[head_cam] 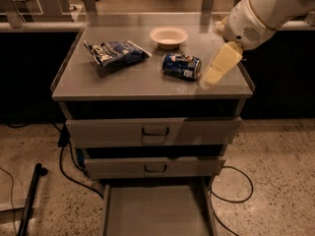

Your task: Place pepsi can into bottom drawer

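Pale yellow end effector (212,76) hangs from the white arm (261,11) at the upper right of the frame, tilted down to the left over the right edge of the worktop (147,82). It is open; it grips nothing that shows.

Just left of it, apart from it, the pepsi can (181,66) lies on its side on the worktop, blue with white and red marks; no writing on it can be read. A small white bowl (169,36) sits behind the can, and a crinkled blue chip bag (115,53) lies further left, its print illegible.

Below the grey metal worktop, 2 upper drawers (155,131) with dark handles sit slightly ajar. The bottom drawer (157,213) is pulled out at the lower centre, its flat grey floor bare. Black cables (231,193) trail over the speckled floor (275,171).
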`<control>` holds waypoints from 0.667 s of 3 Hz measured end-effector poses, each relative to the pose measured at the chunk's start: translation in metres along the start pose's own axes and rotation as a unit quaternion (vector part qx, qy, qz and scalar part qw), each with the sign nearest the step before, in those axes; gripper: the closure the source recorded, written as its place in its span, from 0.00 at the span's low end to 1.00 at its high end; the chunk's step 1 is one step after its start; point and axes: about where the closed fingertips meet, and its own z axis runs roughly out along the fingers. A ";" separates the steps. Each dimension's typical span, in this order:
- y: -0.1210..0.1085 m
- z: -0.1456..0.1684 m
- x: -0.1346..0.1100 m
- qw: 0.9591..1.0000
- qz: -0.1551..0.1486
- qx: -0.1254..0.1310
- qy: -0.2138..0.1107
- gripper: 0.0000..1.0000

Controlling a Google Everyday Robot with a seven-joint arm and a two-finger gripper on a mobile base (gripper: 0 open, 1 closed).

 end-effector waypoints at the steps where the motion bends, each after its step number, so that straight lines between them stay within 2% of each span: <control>1: -0.037 0.022 -0.013 1.000 -0.022 0.018 -0.011 0.00; 2: -0.061 0.041 -0.017 0.999 -0.027 0.023 -0.015 0.00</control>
